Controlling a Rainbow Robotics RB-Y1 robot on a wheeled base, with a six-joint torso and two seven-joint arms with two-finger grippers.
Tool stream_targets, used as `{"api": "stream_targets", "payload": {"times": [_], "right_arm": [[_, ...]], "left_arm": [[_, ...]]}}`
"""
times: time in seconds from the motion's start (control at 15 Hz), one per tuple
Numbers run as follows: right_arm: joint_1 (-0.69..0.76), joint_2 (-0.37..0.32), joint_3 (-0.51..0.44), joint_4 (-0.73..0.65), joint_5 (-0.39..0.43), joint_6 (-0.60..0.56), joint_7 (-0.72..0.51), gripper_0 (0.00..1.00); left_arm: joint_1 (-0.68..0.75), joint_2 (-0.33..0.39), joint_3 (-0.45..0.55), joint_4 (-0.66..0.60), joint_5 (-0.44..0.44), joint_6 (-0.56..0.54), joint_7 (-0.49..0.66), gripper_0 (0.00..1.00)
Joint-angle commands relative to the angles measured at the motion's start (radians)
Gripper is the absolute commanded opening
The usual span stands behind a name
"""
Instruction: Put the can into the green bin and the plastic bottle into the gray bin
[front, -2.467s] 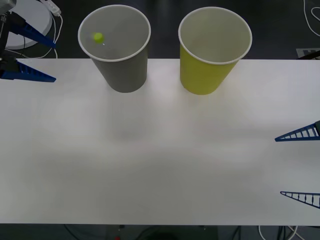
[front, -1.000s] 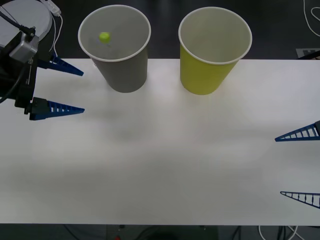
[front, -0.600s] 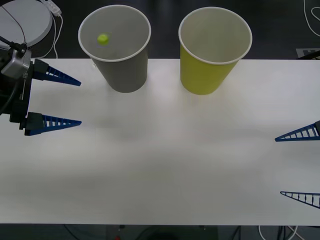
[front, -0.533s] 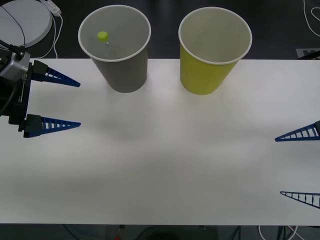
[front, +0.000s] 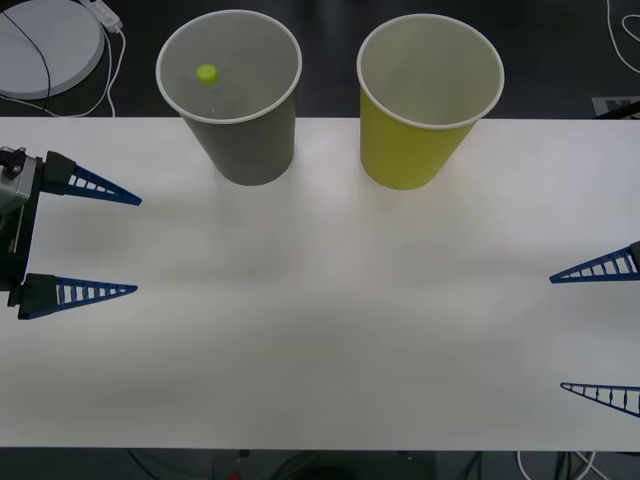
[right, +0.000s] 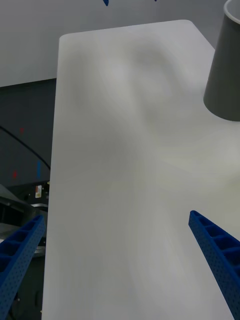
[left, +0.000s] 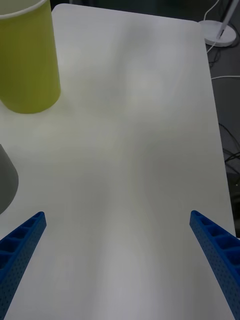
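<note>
Resting spot: the plastic bottle (front: 208, 76) lies inside the gray bin (front: 243, 140), its lime cap visible against the white inner wall.
Gray bin: upright at the far edge of the desk (front: 320, 330), toward the robot's left.
Green bin: the green bin (front: 415, 140) stands upright just beside it, toward the robot's right; what can be seen of its inside shows only white wall, and I cannot tell whether a can lies at the bottom.
Just changed: over the last couple of seconds the left gripper (front: 78, 240) has drawn back from beside the gray bin toward the near left edge of the desk, while the bottle's cap has hardly shifted in the cup.
Meaning: the bottle half of the task looks finished, judging by where the bottle lies; no can is in sight on the desk.
Left arm pose: high over the left side of the desk, gripper empty, blue fingers spread wide and pointing across the desk.
Right arm pose: the right gripper (front: 597, 332) waits at the right edge, unmoved, fingers likewise spread and holding nothing.
</note>
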Motion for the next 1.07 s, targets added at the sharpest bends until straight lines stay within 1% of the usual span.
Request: {"api": "stream_targets", "payload": {"times": [0.07, 0.4, 1.07], "right_arm": [[0.000, 0.000, 0.000, 0.000, 0.000, 0.000, 0.000, 1.00], [0.000, 0.000, 0.000, 0.000, 0.000, 0.000, 0.000, 1.00], [0.000, 0.000, 0.000, 0.000, 0.000, 0.000, 0.000, 1.00]], "left_arm": [[0.073, -0.020, 0.063, -0.036, -0.026, -0.015, -0.021, 1.00], [0.154, -0.022, 0.120, -0.073, -0.031, -0.017, -0.059, 1.00], [0.165, -0.022, 0.120, -0.075, -0.013, -0.018, -0.070, 1.00]]}}
